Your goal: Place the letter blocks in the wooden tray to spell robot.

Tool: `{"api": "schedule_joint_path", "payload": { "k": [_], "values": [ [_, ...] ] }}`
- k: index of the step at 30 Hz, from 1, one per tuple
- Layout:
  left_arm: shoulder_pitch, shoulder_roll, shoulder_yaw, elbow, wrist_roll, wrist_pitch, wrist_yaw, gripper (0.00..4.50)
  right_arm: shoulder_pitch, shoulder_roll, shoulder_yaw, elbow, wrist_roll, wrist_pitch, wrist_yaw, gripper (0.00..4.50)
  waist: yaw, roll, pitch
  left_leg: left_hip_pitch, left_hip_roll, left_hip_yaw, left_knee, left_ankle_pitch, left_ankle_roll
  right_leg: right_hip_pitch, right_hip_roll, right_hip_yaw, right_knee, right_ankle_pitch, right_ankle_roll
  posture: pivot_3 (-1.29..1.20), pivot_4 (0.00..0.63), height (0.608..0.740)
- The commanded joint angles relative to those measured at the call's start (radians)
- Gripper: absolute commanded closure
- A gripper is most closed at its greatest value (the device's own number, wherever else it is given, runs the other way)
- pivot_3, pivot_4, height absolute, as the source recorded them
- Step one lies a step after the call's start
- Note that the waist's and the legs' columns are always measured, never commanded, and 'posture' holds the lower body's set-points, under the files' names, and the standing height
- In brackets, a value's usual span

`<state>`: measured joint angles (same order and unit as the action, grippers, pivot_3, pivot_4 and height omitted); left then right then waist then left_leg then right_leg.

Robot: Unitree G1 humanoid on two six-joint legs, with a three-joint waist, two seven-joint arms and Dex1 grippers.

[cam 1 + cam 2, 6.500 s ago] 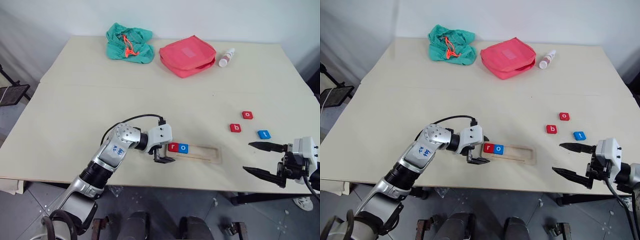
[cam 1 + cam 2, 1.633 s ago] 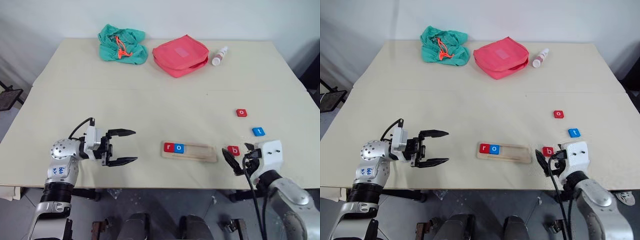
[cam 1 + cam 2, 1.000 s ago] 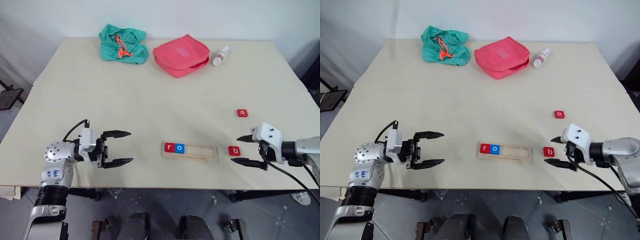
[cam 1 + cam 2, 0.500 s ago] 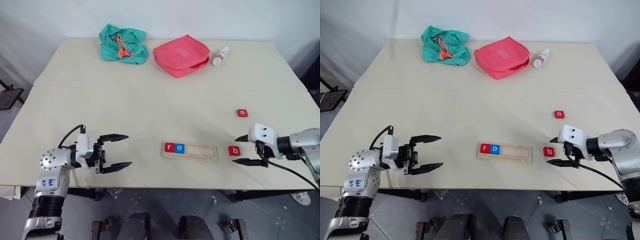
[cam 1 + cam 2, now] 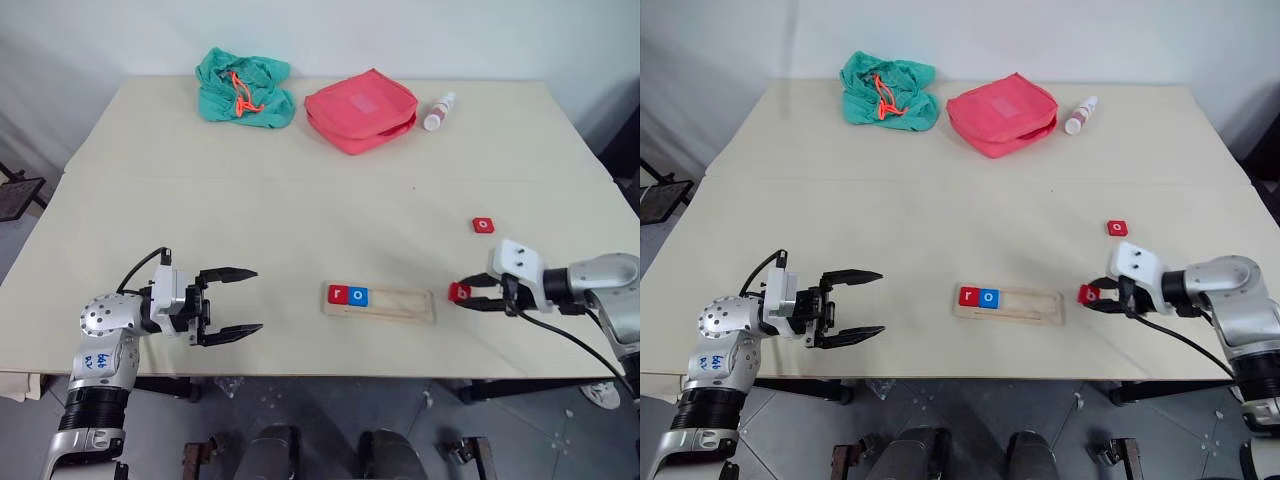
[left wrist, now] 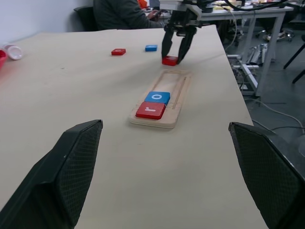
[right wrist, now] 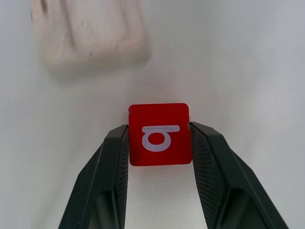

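Sitting between the two black fingers of the right gripper (image 7: 158, 143) is a small flat red square tile with a white letter b (image 7: 159, 134). The fingers press on two sides of the tile, so the gripper is closed on it. The tile looks smooth and shiny, with rounded corners. It is just off the right end of the long pale wooden tray (image 5: 380, 301), near the front edge of the table (image 5: 300, 210).

The tray is a thin strip with a shallow groove and soft rounded ends. In its left end lie a red tile with a white r (image 5: 339, 294) and a blue tile with a white o (image 5: 358, 296), touching side by side. The rest of the groove is bare wood.

Farther back on the right lies another small red tile with an o (image 5: 483, 225), well apart from the tray. The left wrist view also shows a small blue tile (image 6: 151, 47) near that red one.

The left gripper (image 5: 240, 303) is over the front left part of the table, well apart from the tray. Its fingers are spread wide and hold nothing.

The table top is flat, pale and smooth, with much open room in the middle. At the back lie a crumpled green cloth with an orange cord (image 5: 243, 89), a soft red zip pouch (image 5: 361, 109) and a small white bottle on its side (image 5: 437, 112).
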<state>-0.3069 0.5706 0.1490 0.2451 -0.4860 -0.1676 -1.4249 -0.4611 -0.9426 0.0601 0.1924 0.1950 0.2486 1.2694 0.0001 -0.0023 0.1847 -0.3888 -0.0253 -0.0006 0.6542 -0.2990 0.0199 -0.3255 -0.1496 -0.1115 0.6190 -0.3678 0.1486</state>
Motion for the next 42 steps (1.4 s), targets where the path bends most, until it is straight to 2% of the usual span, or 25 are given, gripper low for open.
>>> {"api": "schedule_joint_path", "payload": {
  "k": [1, 7, 11, 25, 42],
  "values": [
    [-0.035, 0.012, 0.004, 0.033, -0.006, -0.030, -0.026, 0.00, -0.043, -0.014, -0.039, -0.174, 0.057, 0.184, -0.042, 3.04, 0.000, 0.000, 0.000, 0.000, 0.000, 0.000, 0.000, 0.000, 0.000, 0.000, 0.000, 0.000, 0.000, 0.000, 0.000, 0.00, 0.150, 0.740],
    [-0.066, -0.003, -0.008, 0.067, 0.003, -0.046, -0.025, 0.00, -0.088, -0.014, 0.052, -0.380, 0.066, 0.434, -0.064, 3.04, 0.003, 0.000, 0.000, -0.001, 0.000, -0.002, 0.000, 0.000, 0.000, 0.000, 0.000, 0.000, 0.000, 0.000, 0.000, 0.00, 0.150, 0.740],
    [-0.072, -0.013, -0.017, 0.073, 0.006, -0.053, -0.020, 0.00, -0.155, 0.038, 0.132, -0.435, 0.069, 0.525, -0.079, 3.04, 0.000, 0.000, 0.000, -0.001, 0.000, -0.002, 0.001, 0.000, 0.000, 0.000, 0.000, 0.000, 0.000, 0.000, 0.000, 0.00, 0.150, 0.740],
    [-0.030, -0.016, -0.008, 0.027, 0.000, -0.060, 0.016, 0.00, -0.324, 0.111, 0.370, -0.351, -0.032, 0.530, -0.046, 3.04, -0.003, 0.000, 0.000, -0.002, -0.001, -0.003, 0.001, 0.000, -0.001, -0.002, 0.000, 0.000, 0.002, 0.000, 0.000, 0.00, 0.150, 0.740],
    [-0.015, -0.020, -0.012, 0.004, 0.002, -0.062, 0.053, 0.00, -0.335, 0.136, 0.400, -0.348, -0.063, 0.541, -0.047, 3.04, -0.003, 0.000, 0.000, -0.002, -0.001, -0.003, 0.000, 0.000, -0.001, -0.003, 0.000, 0.000, 0.003, 0.000, 0.000, 0.00, 0.150, 0.740]
  ]
}}
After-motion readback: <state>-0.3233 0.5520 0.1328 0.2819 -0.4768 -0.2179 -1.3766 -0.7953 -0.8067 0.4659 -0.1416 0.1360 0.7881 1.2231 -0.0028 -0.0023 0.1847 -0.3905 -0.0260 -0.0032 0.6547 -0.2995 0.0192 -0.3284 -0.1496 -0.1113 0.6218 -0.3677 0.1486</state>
